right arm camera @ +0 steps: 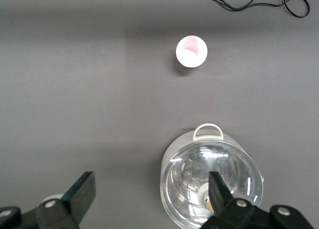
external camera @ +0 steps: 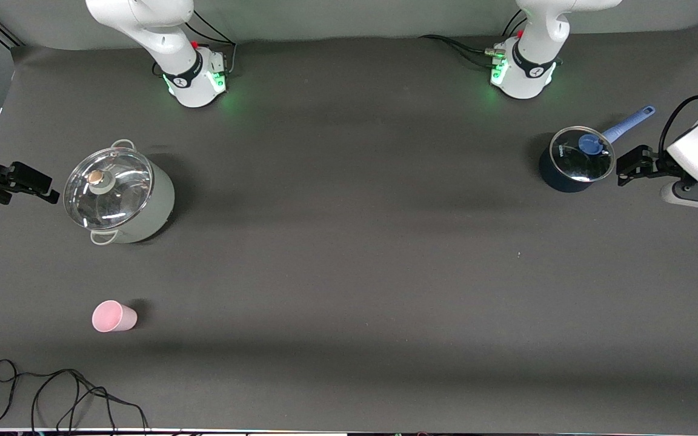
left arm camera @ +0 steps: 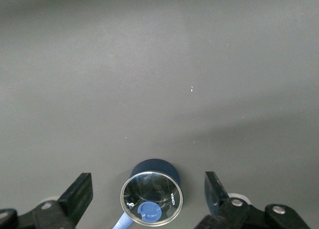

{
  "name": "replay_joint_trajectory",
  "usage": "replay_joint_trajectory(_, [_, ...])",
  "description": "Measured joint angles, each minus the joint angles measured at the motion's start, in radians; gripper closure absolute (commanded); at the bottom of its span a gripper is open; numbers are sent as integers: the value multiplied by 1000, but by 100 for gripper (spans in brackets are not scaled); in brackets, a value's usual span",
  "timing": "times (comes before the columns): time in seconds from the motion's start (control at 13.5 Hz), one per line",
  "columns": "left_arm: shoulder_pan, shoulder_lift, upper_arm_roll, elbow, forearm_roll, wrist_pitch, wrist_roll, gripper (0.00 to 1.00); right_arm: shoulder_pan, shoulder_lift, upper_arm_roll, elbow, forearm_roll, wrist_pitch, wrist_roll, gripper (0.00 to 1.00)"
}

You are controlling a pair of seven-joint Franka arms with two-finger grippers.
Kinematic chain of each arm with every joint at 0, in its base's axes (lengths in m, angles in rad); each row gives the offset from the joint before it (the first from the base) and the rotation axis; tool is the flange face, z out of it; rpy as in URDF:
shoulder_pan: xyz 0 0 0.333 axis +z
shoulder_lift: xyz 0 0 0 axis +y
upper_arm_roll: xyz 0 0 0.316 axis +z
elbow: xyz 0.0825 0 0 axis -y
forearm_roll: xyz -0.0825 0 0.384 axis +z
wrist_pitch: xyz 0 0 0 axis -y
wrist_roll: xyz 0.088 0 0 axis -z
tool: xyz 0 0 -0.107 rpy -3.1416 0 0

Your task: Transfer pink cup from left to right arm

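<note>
I saw the dark surface [external camera: 349,242] carrying a pale green lidded pot [external camera: 119,194] toward the right arm's end and a dark saucepan [external camera: 576,160] with a blue handle toward the left arm's end. The right pincer [external camera: 22,181] hung beside the green pot, its fingers spread wide and holding nothing. The left pincer [external camera: 637,163] hung just beside the saucepan, likewise spread wide and empty. The pink cup [external camera: 114,317] stood upright on the surface, nearer the front camera than the green pot and apart from both pincers.
</note>
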State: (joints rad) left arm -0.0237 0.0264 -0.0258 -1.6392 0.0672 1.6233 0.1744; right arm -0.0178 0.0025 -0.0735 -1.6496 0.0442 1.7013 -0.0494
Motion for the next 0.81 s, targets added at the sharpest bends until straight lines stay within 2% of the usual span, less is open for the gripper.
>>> replay_joint_trajectory(0.37, [2,3,0,-1,0,11,0,0,2,0,1,2,-38,-34,-26,1])
replay_joint_trajectory(0.81, [9,4,4,-4,-17,8,0,0,3,0,1,2,-44,-43,-85,1])
